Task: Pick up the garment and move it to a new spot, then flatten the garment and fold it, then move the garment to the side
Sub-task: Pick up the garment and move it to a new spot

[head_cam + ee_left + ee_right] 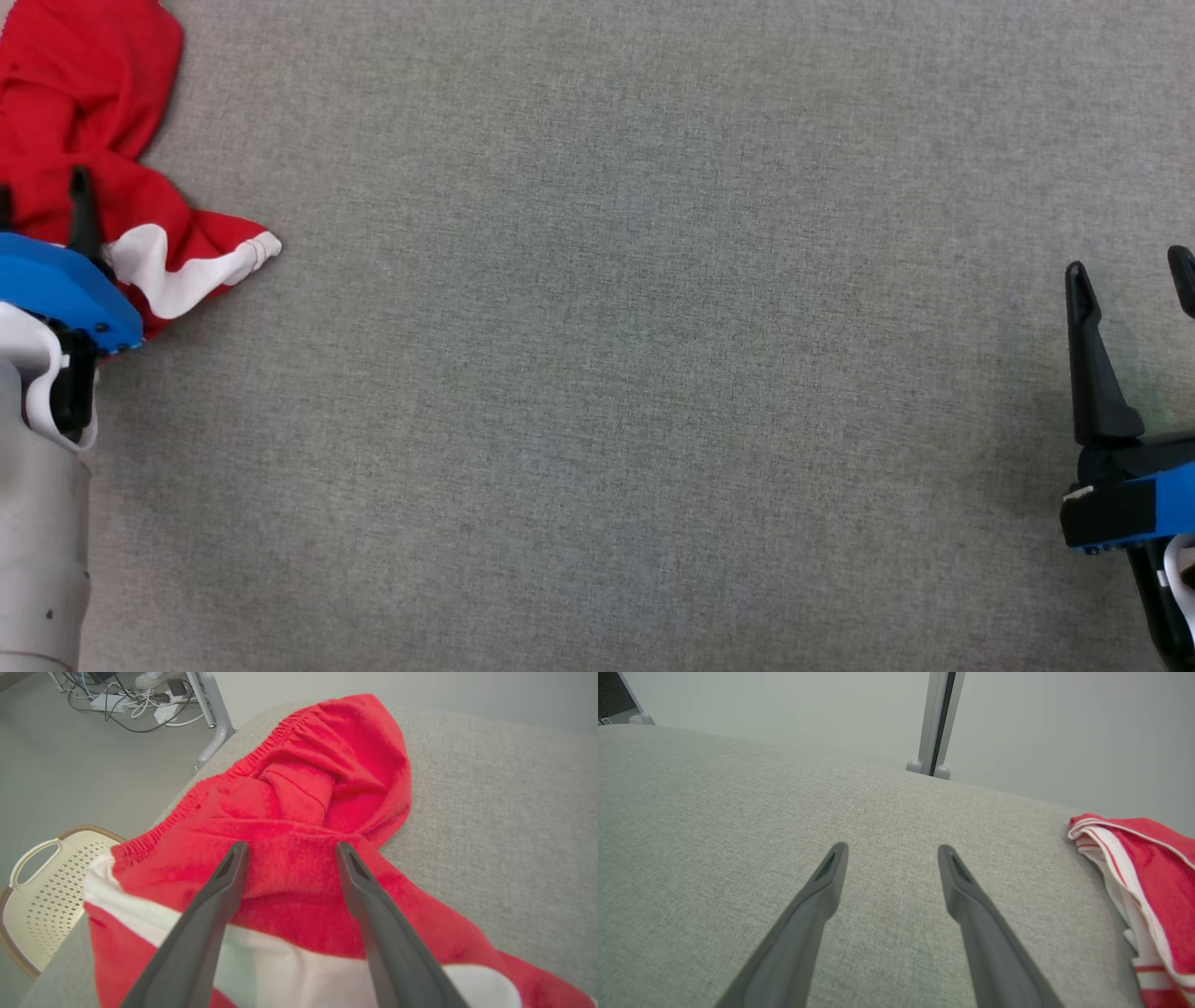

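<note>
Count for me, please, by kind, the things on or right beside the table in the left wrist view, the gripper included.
Garment: 1
Basket: 1
Table: 1
Left gripper: 1, jaws open
Total: 4

The garment [84, 121] is one of two raised obstacles on the tabletop [616, 355], bunched in folds at its far left edge. Right of the garment, flat grey surface runs open as far as the right gripper [1128, 263], whose fingers [1092, 373] are spread. The left gripper [292, 847], also spread, occupies the space over the garment. Beyond the garment, past the tabletop edge and lower, stand a basket [42, 891] and a metal leg [212, 718].
</note>
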You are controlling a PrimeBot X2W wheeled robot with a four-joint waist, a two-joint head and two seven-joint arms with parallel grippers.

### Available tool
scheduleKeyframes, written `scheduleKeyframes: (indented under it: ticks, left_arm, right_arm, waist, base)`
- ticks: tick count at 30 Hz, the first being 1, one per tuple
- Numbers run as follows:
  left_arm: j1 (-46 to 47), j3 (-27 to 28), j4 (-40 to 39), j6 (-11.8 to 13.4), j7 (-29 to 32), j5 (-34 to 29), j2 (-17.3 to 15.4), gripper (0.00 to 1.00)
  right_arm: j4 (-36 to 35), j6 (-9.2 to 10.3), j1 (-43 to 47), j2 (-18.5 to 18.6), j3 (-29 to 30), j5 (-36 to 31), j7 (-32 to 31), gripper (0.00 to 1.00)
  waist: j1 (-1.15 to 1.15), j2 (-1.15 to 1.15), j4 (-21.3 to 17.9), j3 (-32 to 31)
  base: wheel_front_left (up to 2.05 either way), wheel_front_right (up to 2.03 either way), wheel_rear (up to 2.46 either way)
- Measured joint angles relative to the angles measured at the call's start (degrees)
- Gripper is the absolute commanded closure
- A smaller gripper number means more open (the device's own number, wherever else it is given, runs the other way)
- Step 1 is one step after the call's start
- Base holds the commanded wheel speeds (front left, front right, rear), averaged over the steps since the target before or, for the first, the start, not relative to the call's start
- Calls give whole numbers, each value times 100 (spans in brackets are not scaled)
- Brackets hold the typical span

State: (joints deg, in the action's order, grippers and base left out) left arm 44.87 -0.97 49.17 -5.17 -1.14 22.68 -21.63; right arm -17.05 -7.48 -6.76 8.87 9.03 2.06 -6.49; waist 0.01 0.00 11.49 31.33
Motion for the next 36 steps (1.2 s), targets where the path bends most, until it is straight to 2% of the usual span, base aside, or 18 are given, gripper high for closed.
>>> scheduleKeyframes:
  ticks: [7, 11, 12, 13, 14, 24, 32, 36]
  left_arm:
    - [255, -120, 976, -147, 532, 278, 88, 0]
    - [392, -174, 1244, -192, 714, 377, 75, 0]
    - [420, -193, 1292, -193, 728, 402, 67, 14]
    - [434, -213, 1326, -194, 725, 411, 66, 80]
    - [450, -285, 1390, -194, 697, 434, 60, 100]
    - [500, -567, 1291, -222, -92, 437, -91, 100]
    - [794, -853, 740, -223, -788, 326, -310, 100]
    - [917, -970, 374, -223, -928, 241, -333, 100]
  right_arm:
    - [-24, 0, -41, 23, -7, 0, -24, 0]
    - [-24, 0, -49, 23, -45, 0, -27, 0]
    - [-24, 0, -63, 18, -70, -1, -27, 0]
    - [-23, 0, -79, 11, -83, -1, -27, 0]
    - [-7, 0, -102, -2, -102, 0, -22, 0]
    - [311, 0, -83, -221, -80, 20, 210, 0]
    - [756, 0, 14, -420, -141, 111, 477, 0]
    - [904, 0, 48, -481, -148, 152, 580, 0]
  waist:
    - [-1, 0, -46, -39]
    - [-2, 0, -75, -84]
    - [-2, 0, -89, -99]
    - [-2, 0, -103, -113]
    - [-1, 0, -131, -151]
    - [-1, 0, -326, -588]
    - [-2, 0, -551, -1151]
    - [-2, 0, -685, -1347]
  base:
    - [0, 0, 0]
    - [0, 0, 0]
    - [0, 0, 0]
    - [0, 0, 0]
    - [0, 0, 0]
    - [0, 0, 0]
    - [0, 0, 0]
    - [0, 0, 0]
